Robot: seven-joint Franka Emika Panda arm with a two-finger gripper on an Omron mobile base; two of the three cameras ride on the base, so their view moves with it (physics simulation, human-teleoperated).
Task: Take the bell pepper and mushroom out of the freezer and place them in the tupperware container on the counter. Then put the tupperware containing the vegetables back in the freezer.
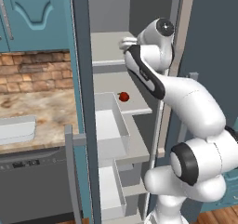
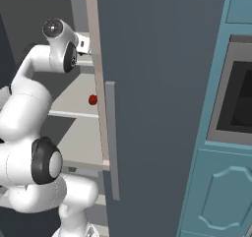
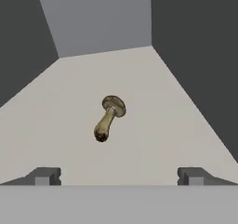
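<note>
The gripper [image 3: 119,175] is inside the freezer [image 1: 83,56], up at an upper shelf [image 3: 139,139], with its jaws spread as wide as they go and nothing between them. In the hand view the two dark fingertips [image 3: 44,175] stand far apart at the bottom edge, one at about 7 o'clock and the other at about 5 o'clock.

The mushroom [image 3: 109,117] lies on its side on that pale shelf, ahead of the gripper and close to the middle line between the fingertips, a touch toward 11 o'clock of their midpoint. Its cap points up toward 1 o'clock and its stem end toward 7 o'clock. It is clear of both fingertips, with bare shelf between it and them.

The pepper [image 1: 123,96] sits one shelf lower, below the hand at roughly 7 o'clock of the arm's wrist in the left base view. In the right base view it shows as a red spot just beside the door edge.

The tray [image 1: 16,128] rests on the counter [image 1: 46,111], well apart from the freezer, off at 9 o'clock of the open compartment.
</note>
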